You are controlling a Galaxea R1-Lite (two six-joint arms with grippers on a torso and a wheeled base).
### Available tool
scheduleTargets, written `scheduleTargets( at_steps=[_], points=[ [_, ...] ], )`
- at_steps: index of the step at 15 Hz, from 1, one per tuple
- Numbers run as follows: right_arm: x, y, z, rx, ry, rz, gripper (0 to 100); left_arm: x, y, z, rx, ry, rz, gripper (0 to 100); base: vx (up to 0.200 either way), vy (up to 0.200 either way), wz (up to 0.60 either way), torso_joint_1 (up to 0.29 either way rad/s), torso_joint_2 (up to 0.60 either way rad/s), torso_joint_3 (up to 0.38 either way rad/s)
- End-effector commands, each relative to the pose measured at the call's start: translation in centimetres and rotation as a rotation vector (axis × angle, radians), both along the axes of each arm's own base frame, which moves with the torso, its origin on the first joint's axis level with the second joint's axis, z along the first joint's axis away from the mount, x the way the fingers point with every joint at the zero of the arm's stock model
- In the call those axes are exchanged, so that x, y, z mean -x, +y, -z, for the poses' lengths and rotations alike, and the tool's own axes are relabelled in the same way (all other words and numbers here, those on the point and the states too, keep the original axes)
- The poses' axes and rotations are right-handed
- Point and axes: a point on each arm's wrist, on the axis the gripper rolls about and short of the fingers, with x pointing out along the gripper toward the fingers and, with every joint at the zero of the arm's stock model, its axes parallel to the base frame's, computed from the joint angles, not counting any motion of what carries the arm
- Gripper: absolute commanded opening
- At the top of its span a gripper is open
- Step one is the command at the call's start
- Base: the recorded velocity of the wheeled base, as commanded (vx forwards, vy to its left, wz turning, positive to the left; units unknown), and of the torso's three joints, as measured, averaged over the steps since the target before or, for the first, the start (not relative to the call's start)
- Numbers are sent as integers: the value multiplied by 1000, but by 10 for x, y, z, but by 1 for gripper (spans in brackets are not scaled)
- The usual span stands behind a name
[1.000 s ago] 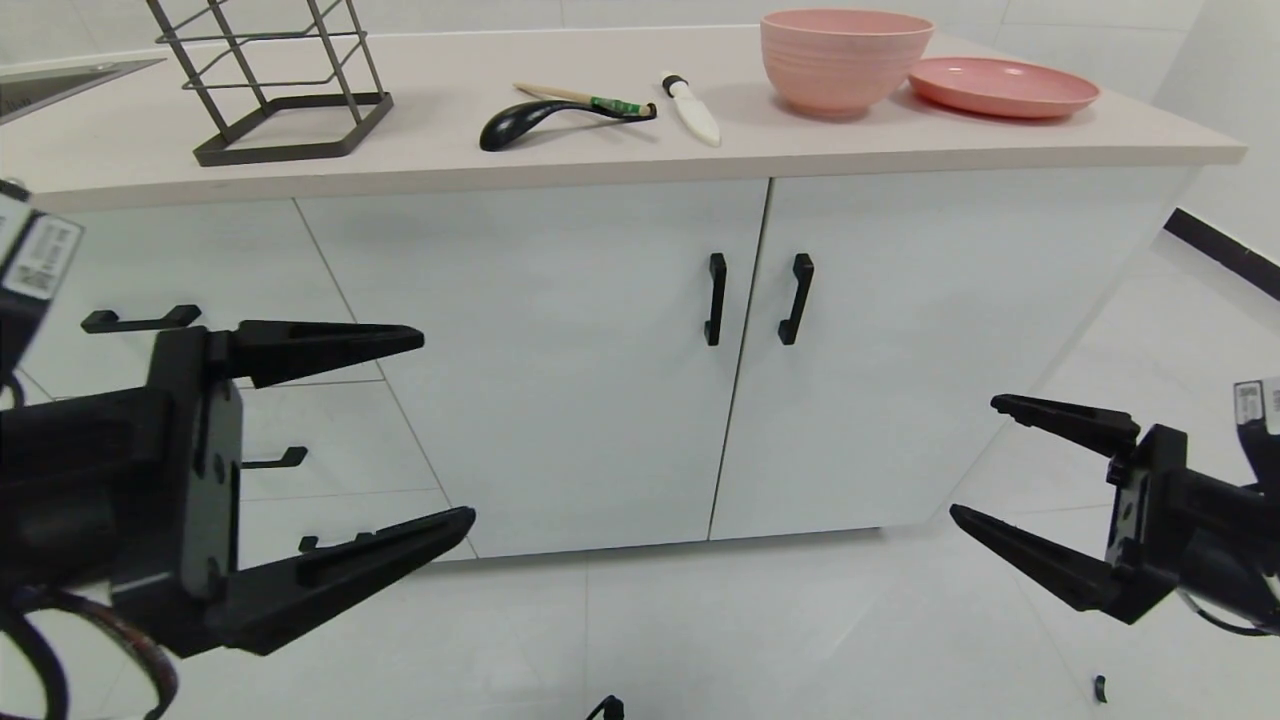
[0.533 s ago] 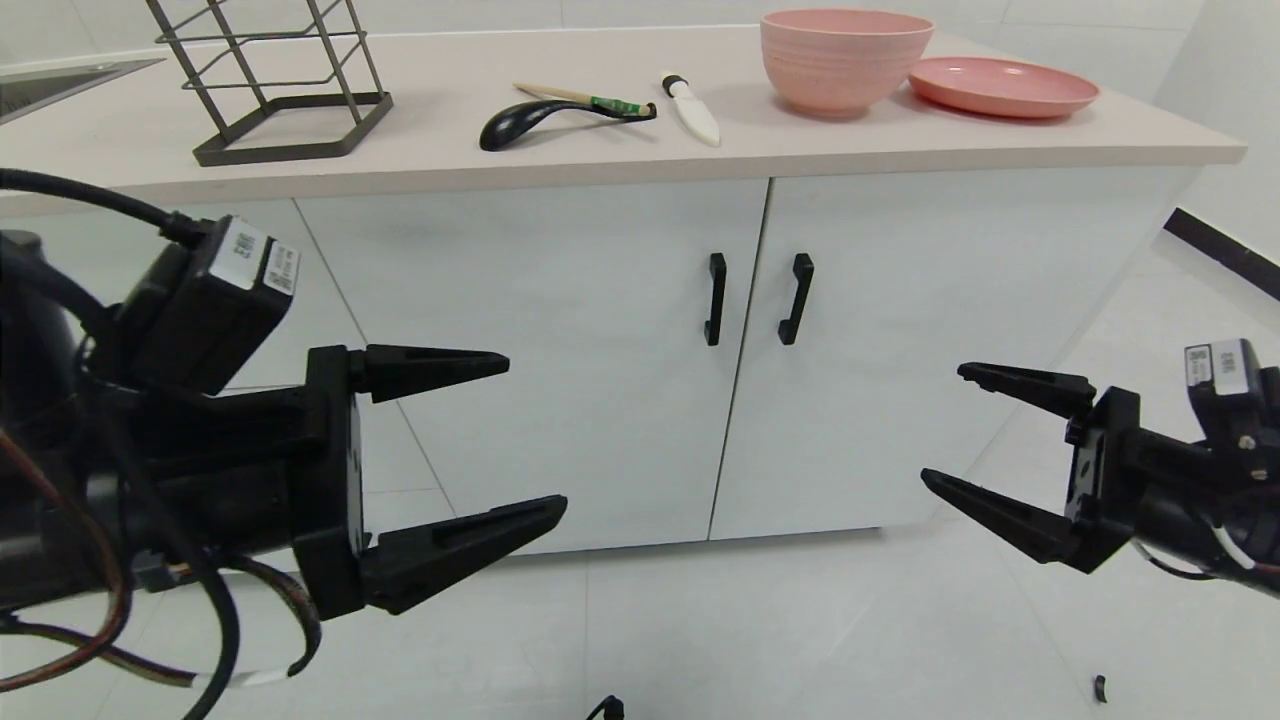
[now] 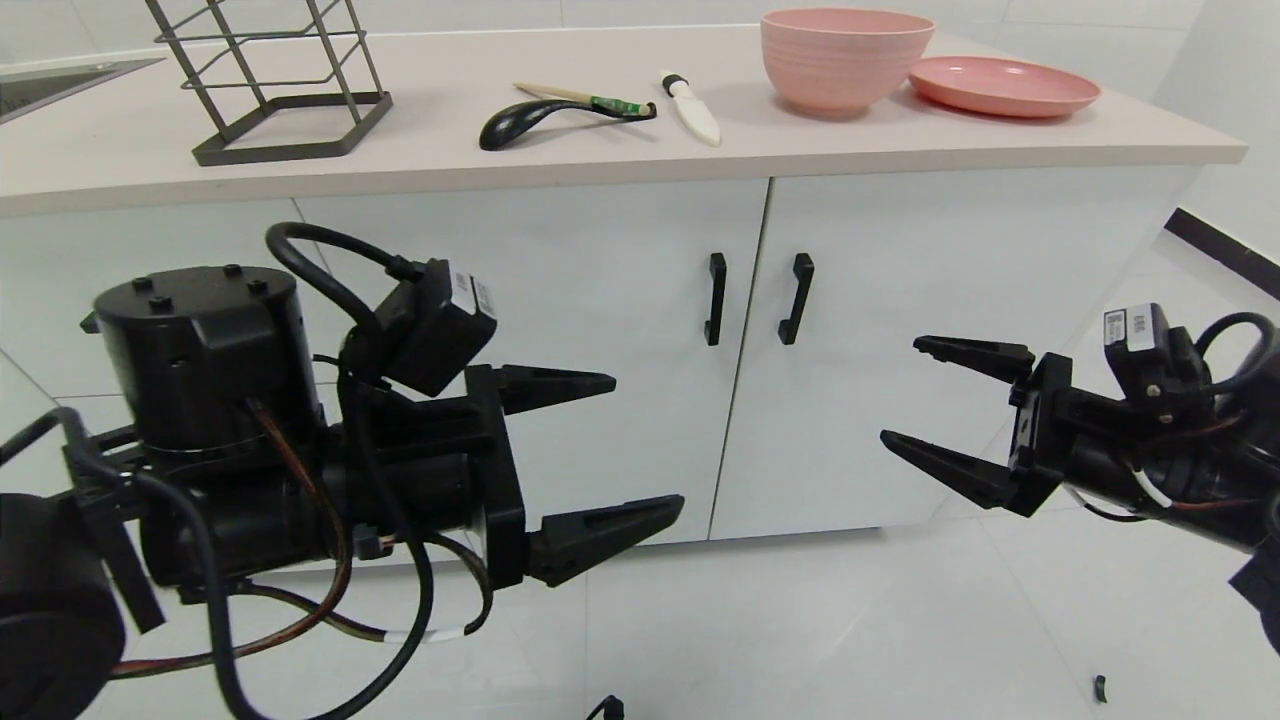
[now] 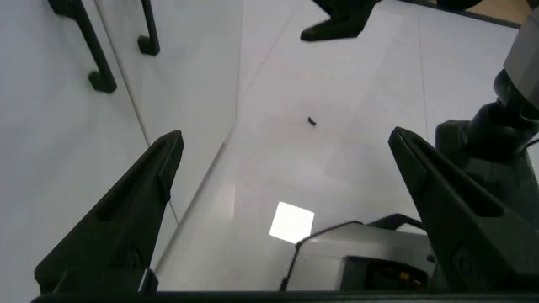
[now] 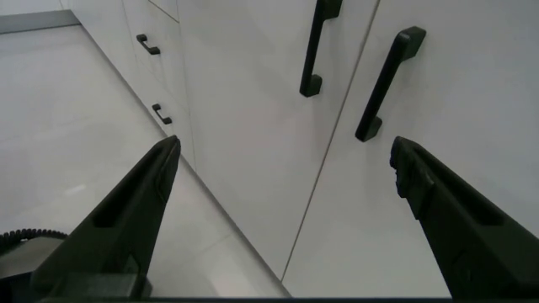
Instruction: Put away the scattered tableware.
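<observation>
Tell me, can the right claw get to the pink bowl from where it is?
Probably. The right claw hangs open in front of the cupboard doors, higher than the counter that the pink bowl stands on. Nothing blocks the way; the arm would have to reach forward.

a pale beige countertop [image 3: 450, 150] is carried on white cabinets [image 3: 560, 290]. a dark wire rack [image 3: 270, 95] is stood on it toward the left, and a steel sink [image 3: 50, 85] is set into the surface at the far left edge. near the middle a black spoon [image 3: 520, 120] is laid flat, with wooden chopsticks [image 3: 585, 98], green-banded, close against its handle. a white knife [image 3: 692, 112] is laid just right of them. further right a pink ribbed bowl [image 3: 845, 60] is stood upright, with a flat pink plate [image 3: 1003, 86] just beside it
</observation>
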Motion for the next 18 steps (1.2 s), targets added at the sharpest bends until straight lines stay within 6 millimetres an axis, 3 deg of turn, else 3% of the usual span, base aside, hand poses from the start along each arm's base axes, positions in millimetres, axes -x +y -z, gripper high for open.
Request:
scheduleTargets(
  at_steps=[1,3,6,9,13,18],
  points=[
    [-6,1,-1,-2,-14,-6,100,-10,-9,12,-19,9,6,100,0,0,0,0,0,0],
    [-20,1,-2,-6,-34,-23,100,-15,-15,11,-31,-81,21,100,0,0,0,0,0,0],
    [-39,7,15,-1,6,-82,100,-26,-21,3,-28,-194,7,100,0,0,0,0,0,0],
    [-65,11,12,-9,-37,-90,100,-35,-30,10,-23,-203,13,100,0,0,0,0,0,0],
    [-74,14,22,-8,-17,-100,100,-35,-31,12,-34,-218,23,100,0,0,0,0,0,0],
    [-100,21,18,-15,-73,-150,100,-41,-40,26,-41,-226,92,100,0,0,0,0,0,0]
  ],
)
